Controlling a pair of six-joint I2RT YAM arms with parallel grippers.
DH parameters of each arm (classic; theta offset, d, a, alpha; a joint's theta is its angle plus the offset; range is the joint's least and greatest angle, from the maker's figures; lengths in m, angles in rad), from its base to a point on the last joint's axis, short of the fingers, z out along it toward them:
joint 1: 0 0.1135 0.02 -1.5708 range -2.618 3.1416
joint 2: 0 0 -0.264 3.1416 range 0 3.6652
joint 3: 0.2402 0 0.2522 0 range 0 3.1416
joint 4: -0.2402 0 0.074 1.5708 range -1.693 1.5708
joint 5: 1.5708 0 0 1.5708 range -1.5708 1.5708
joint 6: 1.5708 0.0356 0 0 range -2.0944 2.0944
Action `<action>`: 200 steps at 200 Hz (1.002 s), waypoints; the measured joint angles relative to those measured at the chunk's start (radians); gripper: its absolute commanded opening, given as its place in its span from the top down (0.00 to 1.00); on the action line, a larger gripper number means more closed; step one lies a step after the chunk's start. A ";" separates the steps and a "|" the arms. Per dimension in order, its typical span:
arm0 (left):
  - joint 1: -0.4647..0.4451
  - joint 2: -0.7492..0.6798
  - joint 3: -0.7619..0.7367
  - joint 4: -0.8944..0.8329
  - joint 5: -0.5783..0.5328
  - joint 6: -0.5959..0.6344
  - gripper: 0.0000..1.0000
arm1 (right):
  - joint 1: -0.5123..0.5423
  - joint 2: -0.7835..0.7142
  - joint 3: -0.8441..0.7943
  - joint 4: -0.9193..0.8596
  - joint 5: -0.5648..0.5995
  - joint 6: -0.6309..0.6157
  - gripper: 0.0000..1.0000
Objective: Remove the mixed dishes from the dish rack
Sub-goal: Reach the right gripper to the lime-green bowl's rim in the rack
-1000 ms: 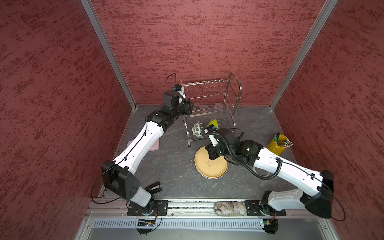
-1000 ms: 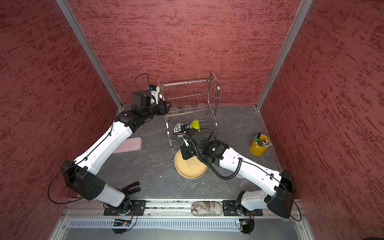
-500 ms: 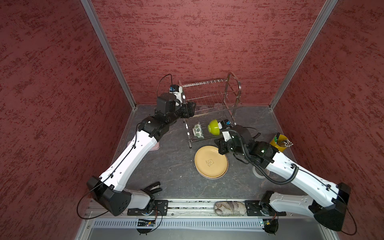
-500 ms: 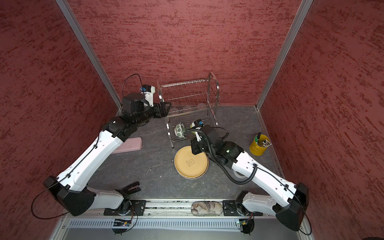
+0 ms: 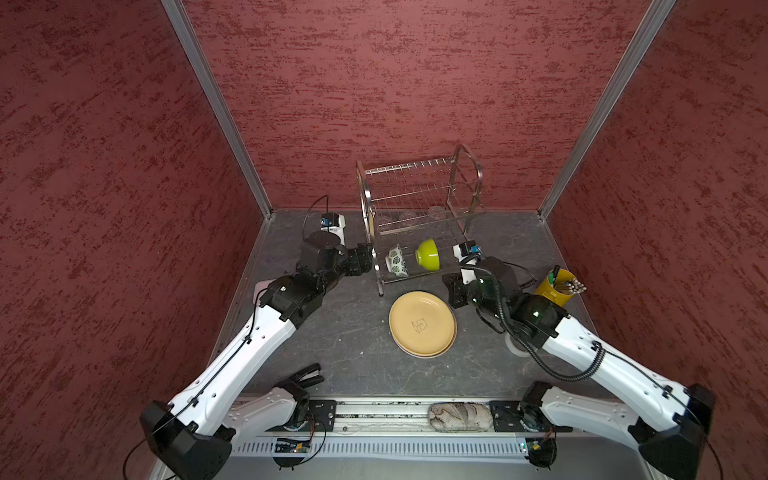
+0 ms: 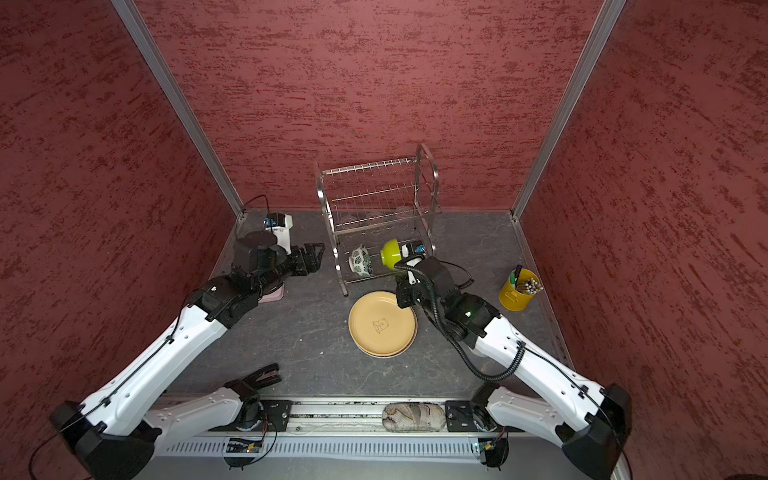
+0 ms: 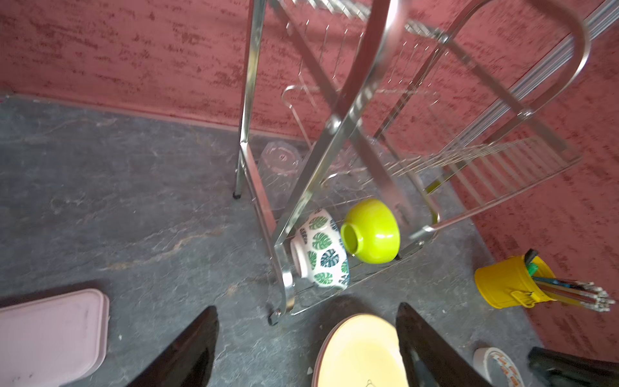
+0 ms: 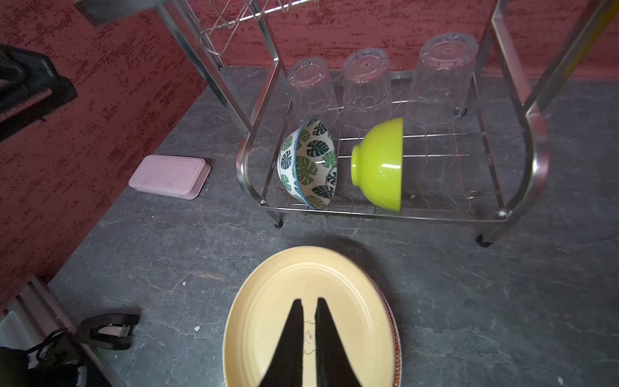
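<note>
The tan-yellow plate (image 5: pixel 422 324) lies flat before the dish rack (image 5: pixel 409 166), whose lower tier holds green-leaf bowl (image 5: pixel 397 260) and lime-green bowl (image 5: pixel 428 254)

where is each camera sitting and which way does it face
Top views: high over the front edge, looking down at the dish rack by the back wall; both arms show.
Left wrist: on the left arm, facing the rack's end past the open left hand.
Right wrist: on the right arm, facing the rack's front over the tan plate, past the right hand.
Shared: every view shows the lime-green bowl.
</note>
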 measured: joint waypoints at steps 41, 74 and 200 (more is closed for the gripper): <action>0.002 0.035 -0.150 0.081 -0.009 -0.024 0.09 | 0.000 -0.131 -0.151 0.138 0.079 -0.020 0.89; 0.019 0.090 -0.222 0.170 0.013 -0.061 0.00 | 0.000 -0.167 -0.232 0.220 0.115 -0.022 0.77; 0.033 0.409 -0.153 0.331 0.120 -0.099 0.47 | -0.055 0.076 -0.171 0.281 0.078 -0.032 0.68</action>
